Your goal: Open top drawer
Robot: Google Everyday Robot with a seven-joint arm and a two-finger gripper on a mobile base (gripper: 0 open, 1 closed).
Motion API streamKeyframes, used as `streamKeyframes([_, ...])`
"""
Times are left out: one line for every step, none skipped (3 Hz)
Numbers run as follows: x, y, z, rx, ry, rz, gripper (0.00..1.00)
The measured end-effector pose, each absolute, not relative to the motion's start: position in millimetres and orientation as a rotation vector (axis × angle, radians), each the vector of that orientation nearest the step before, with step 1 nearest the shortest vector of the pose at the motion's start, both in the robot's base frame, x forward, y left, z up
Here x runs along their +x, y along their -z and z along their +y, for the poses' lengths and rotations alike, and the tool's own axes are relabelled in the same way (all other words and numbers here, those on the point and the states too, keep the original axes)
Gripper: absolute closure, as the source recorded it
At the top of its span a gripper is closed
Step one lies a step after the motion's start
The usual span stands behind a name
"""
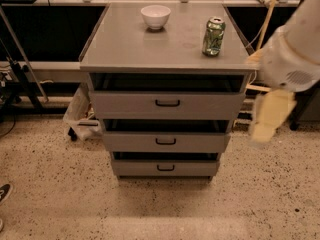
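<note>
The top drawer (167, 105) is the widest grey front of the cabinet, just under the cabinet top (125, 49). A small black loop handle (167, 103) sits at its centre. There is a dark gap above the front. My white arm (292, 54) comes in from the right edge. The cream gripper (266, 118) hangs below it, to the right of the drawer's end and apart from it, at about the drawer's height.
A white bowl (155, 16) and a green can (214, 36) stand on the cabinet top. Two narrower drawers (166, 142) (165, 168) lie below. A plastic bag (80, 109) and black stand legs (22, 74) are at the left. A shoe (4, 193) is on the speckled floor.
</note>
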State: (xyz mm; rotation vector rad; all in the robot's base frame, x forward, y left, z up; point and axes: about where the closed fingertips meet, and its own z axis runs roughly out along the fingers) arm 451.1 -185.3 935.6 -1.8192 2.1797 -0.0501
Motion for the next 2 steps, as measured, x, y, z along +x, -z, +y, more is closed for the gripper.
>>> streamKeyframes([462.4,-866.3,-133.5,-1.934,-0.050,2.059,0.00])
streamKeyframes([486.7,-793.7,-85.9,-1.992,-0.132,1.990,0.00])
